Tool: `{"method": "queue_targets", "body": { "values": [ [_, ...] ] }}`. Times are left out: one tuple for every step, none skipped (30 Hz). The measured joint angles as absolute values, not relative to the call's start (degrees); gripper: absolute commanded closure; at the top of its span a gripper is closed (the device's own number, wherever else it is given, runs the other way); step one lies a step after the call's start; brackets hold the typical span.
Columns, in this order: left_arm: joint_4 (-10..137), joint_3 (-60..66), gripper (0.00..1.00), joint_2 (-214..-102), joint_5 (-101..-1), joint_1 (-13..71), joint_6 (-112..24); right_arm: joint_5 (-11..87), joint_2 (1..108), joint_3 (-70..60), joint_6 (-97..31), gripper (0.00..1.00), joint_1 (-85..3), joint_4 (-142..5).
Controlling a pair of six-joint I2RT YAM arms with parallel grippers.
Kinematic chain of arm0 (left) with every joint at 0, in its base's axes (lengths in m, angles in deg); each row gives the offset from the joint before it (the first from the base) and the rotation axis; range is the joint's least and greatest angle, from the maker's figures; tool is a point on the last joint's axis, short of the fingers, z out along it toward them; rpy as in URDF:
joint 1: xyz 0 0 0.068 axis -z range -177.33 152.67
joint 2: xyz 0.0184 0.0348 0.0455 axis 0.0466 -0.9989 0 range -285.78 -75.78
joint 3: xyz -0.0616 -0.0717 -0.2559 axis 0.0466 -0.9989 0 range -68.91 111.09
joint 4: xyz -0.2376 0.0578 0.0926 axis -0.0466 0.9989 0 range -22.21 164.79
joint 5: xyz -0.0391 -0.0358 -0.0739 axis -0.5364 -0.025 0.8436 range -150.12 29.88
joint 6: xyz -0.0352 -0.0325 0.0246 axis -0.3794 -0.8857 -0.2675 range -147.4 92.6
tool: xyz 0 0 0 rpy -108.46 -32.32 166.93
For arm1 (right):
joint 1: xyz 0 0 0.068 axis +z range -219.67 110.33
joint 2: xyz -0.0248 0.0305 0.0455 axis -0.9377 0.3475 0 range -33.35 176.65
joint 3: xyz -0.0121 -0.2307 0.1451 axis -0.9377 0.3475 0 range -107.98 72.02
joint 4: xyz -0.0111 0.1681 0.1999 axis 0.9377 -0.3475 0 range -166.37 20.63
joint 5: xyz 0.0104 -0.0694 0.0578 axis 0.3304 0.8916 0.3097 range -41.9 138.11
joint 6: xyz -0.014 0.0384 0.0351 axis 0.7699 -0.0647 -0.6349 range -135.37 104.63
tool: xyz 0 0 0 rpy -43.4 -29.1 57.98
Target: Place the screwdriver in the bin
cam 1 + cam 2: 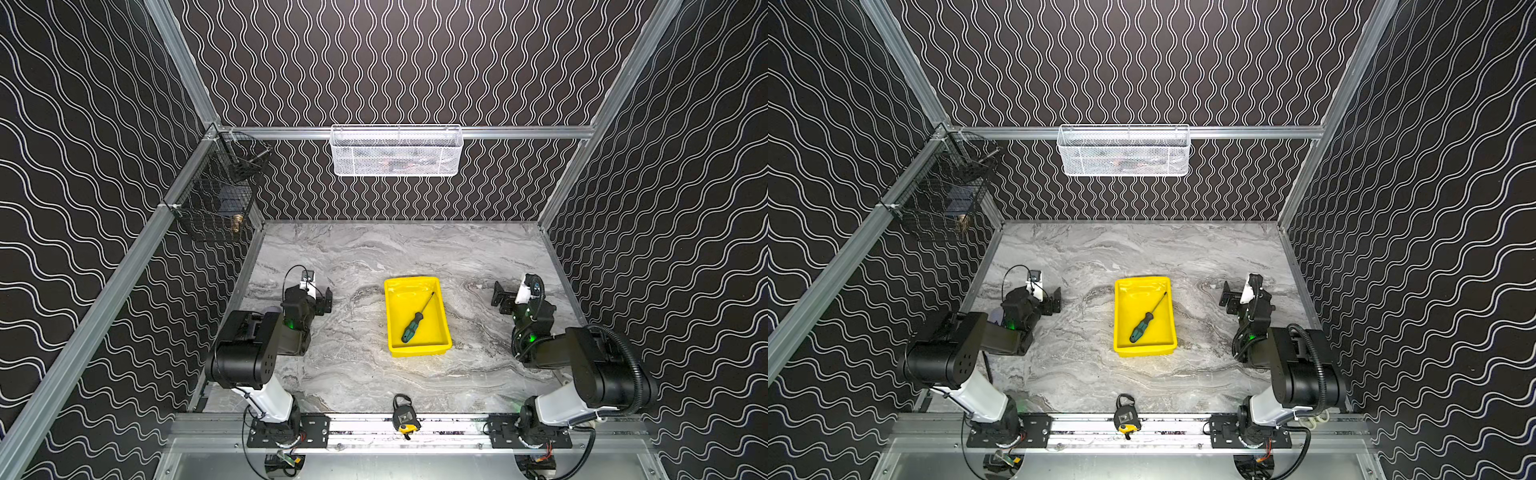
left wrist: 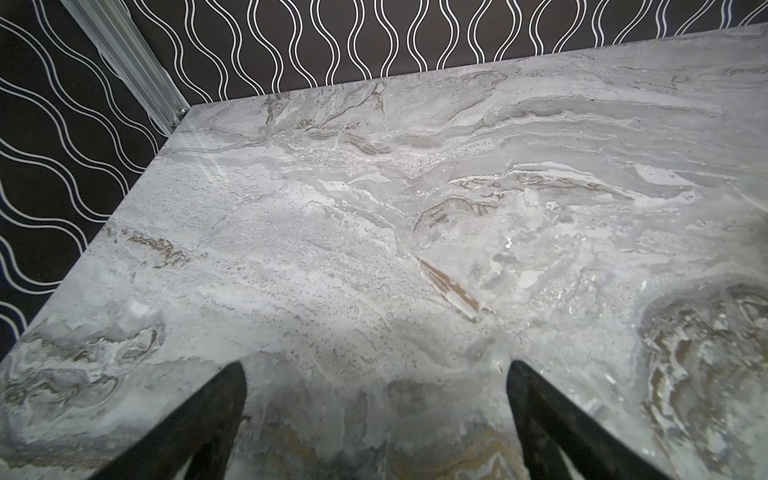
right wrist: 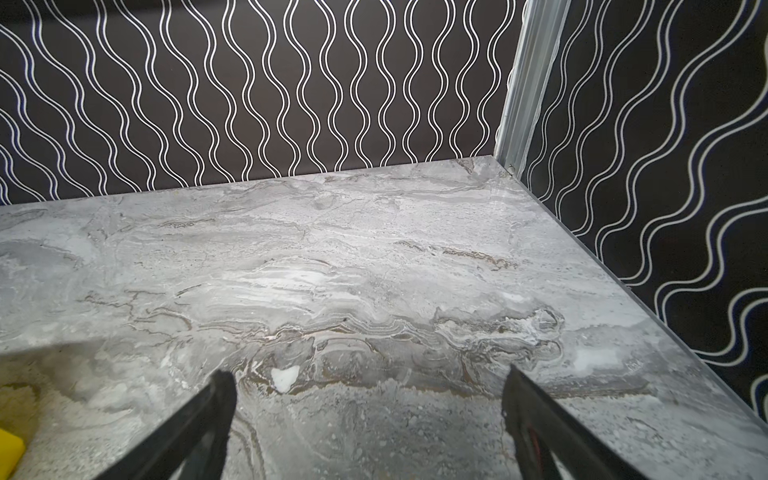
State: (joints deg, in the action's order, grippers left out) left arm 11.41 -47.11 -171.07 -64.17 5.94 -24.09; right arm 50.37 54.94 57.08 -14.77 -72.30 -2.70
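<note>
The screwdriver [image 1: 415, 321] [image 1: 1144, 321], teal-green and black handle with a thin dark shaft, lies slantwise inside the yellow bin [image 1: 392, 291] [image 1: 1121, 291] at mid-table in both top views. A corner of the bin [image 3: 9, 451] shows in the right wrist view. My left gripper [image 1: 325, 300] [image 1: 1056, 300] [image 2: 376, 372] rests low at the left, well apart from the bin, open with only bare marble between its fingers. My right gripper [image 1: 500, 300] [image 1: 1230, 300] [image 3: 370, 380] sits low at the right, also open and empty.
A white mesh basket [image 1: 397, 151] hangs on the back rail. A black wire basket [image 1: 216, 199] hangs at the left wall. A small black and yellow device [image 1: 405, 417] sits at the table's front edge. Patterned walls close in three sides.
</note>
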Motion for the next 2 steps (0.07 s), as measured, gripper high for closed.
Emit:
{"method": "queue_targets", "body": {
  "values": [
    [11.37,-47.11,0.01,-171.07,-64.17,5.94,-24.09,50.37,54.94,57.08,-14.77,0.0,-72.3,-2.7],
    [11.37,-47.11,0.01,-171.07,-64.17,5.94,-24.09,50.37,54.94,57.06,-14.77,0.0,-72.3,-2.7]
  ]
}}
